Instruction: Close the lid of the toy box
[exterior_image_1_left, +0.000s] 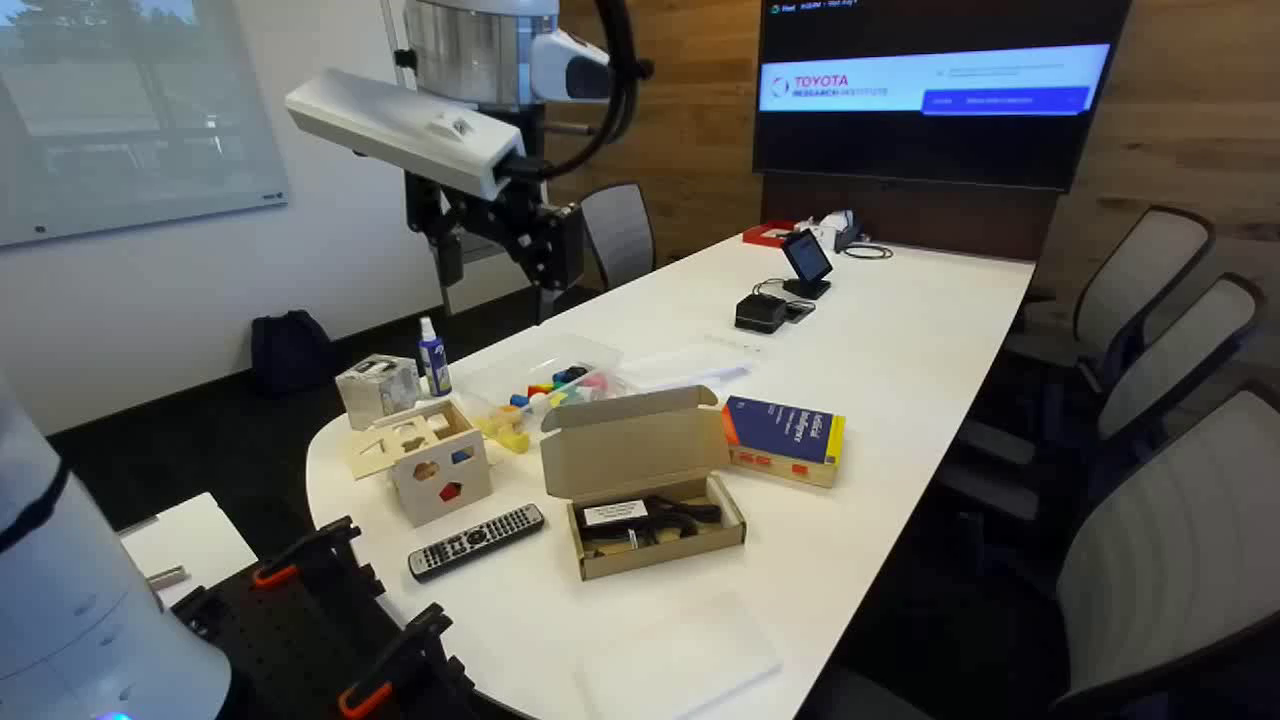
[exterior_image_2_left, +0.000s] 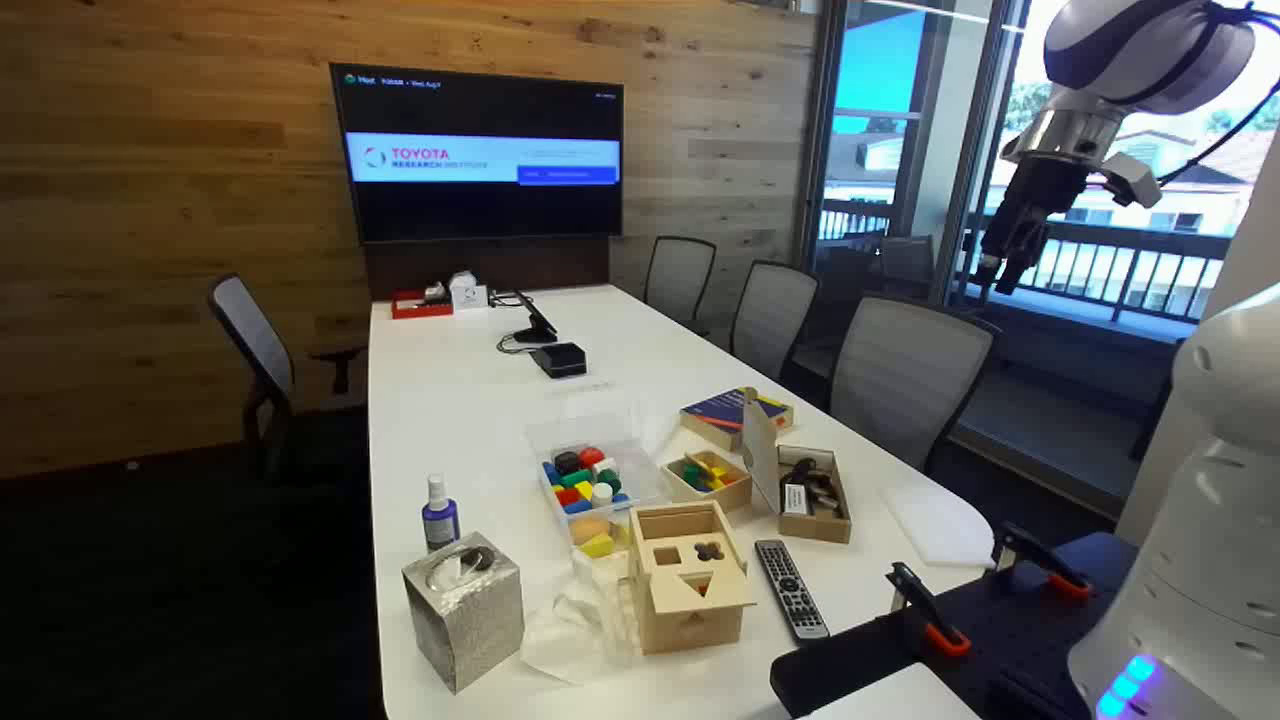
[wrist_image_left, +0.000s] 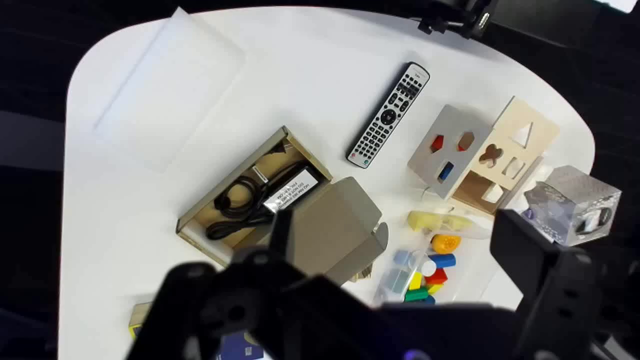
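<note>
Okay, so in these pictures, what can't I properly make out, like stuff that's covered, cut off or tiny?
Inside the toy box: partly hidden by its lid, wrist view.
Book: largely covered by the pincer, wrist view.
Small print on the screen: blurred in both exterior views.
Robot arm: partly cut off by the right edge in an exterior view.

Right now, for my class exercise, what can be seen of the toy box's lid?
The lid is a thin pale panel that looks wooden, with triangular, square and four-lobed holes. It lies roughly flat atop the toy box, only partly closed: it overhangs one end, leaving an opening at the other. Only the box visibly touches it.
</note>
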